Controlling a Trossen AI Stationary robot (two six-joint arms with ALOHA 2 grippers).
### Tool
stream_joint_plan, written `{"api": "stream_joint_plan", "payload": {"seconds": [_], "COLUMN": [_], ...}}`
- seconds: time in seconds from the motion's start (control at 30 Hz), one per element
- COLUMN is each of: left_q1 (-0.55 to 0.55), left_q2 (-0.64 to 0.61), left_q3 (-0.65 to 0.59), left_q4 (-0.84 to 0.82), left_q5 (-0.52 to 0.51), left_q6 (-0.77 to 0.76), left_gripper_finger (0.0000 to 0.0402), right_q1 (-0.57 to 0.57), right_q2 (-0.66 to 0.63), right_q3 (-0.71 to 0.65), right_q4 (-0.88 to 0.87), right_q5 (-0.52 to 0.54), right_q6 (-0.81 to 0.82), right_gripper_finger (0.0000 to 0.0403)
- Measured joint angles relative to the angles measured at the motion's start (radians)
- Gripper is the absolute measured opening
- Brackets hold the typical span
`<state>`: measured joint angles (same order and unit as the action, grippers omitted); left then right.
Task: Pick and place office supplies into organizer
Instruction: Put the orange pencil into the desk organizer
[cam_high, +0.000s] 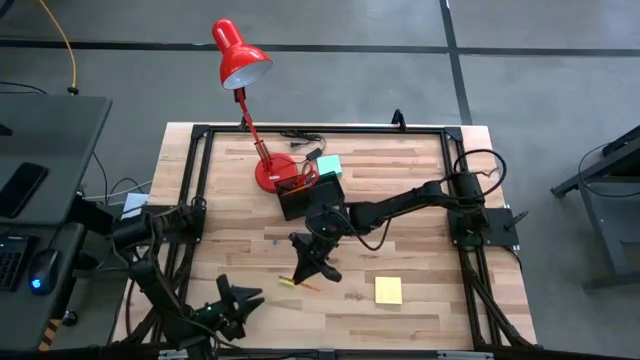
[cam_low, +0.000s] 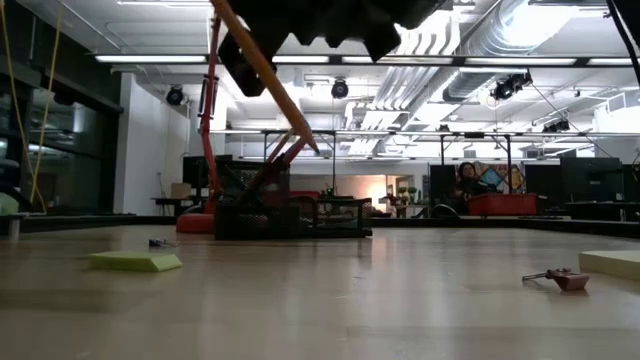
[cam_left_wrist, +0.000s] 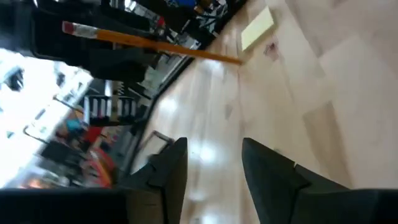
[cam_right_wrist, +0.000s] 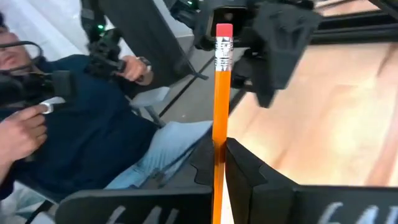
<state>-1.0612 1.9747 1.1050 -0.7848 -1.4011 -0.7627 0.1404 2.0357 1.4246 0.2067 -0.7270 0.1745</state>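
My right gripper (cam_high: 312, 264) hangs over the table's middle, near of the organizer, shut on an orange pencil (cam_right_wrist: 222, 93). In the low view the pencil (cam_low: 275, 85) slants down from the gripper, clear of the table. The black organizer (cam_high: 308, 196) sits beside the lamp base, with a teal sticky pad (cam_high: 328, 166) at its far side. A yellow sticky pad (cam_high: 388, 290) lies flat on the table, right of the gripper. A small yellow piece (cam_high: 289, 283) lies under the gripper. My left gripper (cam_left_wrist: 214, 168) moves, partly open, at the near left corner. My right gripper pinches the pencil's shaft (cam_right_wrist: 218, 146) between its two fingers. The pencil runs across the fingers, and its pink eraser end (cam_right_wrist: 223, 31) sticks out past them. It is lifted clear and tilted, with its lower end (cam_low: 314, 150) well above the table.
The red desk lamp (cam_high: 240, 55) stands on its round base (cam_high: 270, 173) just left of the organizer. A black frame runs along the table's edges. A small reddish piece (cam_low: 560, 278) lies near the near edge. A seated person (cam_right_wrist: 74, 118) is beyond the table.
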Motion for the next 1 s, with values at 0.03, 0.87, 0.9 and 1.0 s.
{"api": "stream_joint_plan", "payload": {"seconds": [0.03, 0.87, 0.9, 1.0], "left_q1": [0.002, 0.045, 0.048, 0.047], "left_q2": [0.0, -0.114, -0.117, -0.141], "left_q3": [-0.004, -0.624, -0.673, -0.769], "left_q4": [0.051, 2.175, 2.26, 2.346], "left_q5": [0.013, 0.829, 0.825, 0.809], "left_q6": [0.025, 1.451, 1.457, 1.474], "left_gripper_finger": [0.0139, 0.0051, 0.0049, 0.0045], "right_q1": [0.001, 0.05, 0.039, -0.004], "right_q2": [0.0, -0.007, -0.013, -0.044], "right_q3": [0.0, 0.0, -0.001, -0.001], "right_q4": [-0.009, -0.083, -0.094, -0.07], "right_q5": [0.009, 0.022, 0.028, 0.094], "right_q6": [-0.001, -0.113, -0.145, -0.222], "right_gripper_finger": [0.0, 0.0, 0.0, 0.0]}}
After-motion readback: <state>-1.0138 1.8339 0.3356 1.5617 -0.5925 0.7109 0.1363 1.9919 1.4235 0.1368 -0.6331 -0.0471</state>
